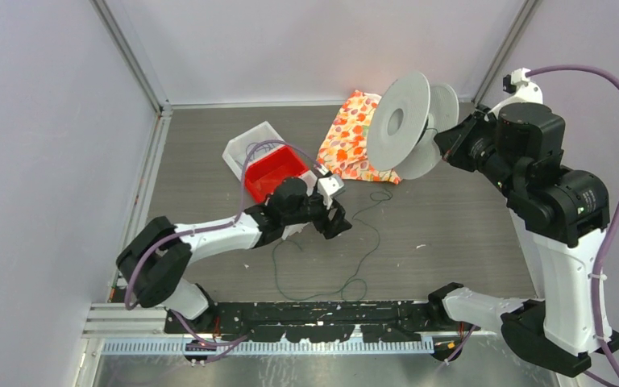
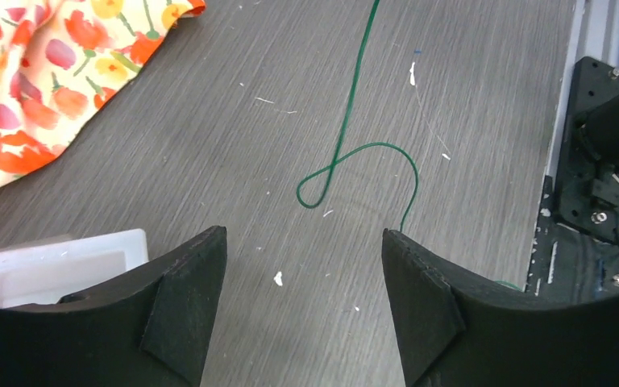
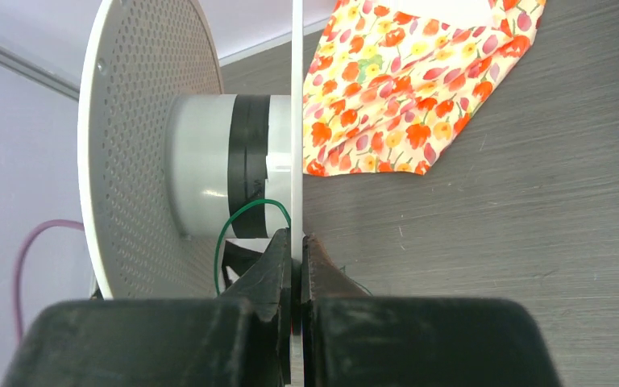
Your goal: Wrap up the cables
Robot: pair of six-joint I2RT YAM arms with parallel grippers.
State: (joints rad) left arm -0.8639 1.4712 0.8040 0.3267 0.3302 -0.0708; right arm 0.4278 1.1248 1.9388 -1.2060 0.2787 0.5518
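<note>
I am holding my L gripper released, jaws wide, nothing between them. The cable is lying on the table just ahead, centre frame in the L wrist view: a small loop, then a strand running to the top edge, long axis approx. along my approach. L arm is sitting nearer. My R gripper is clenching the spool flange, upper right in the top view. Cable is looking v. thin, dark green, limp.
</note>
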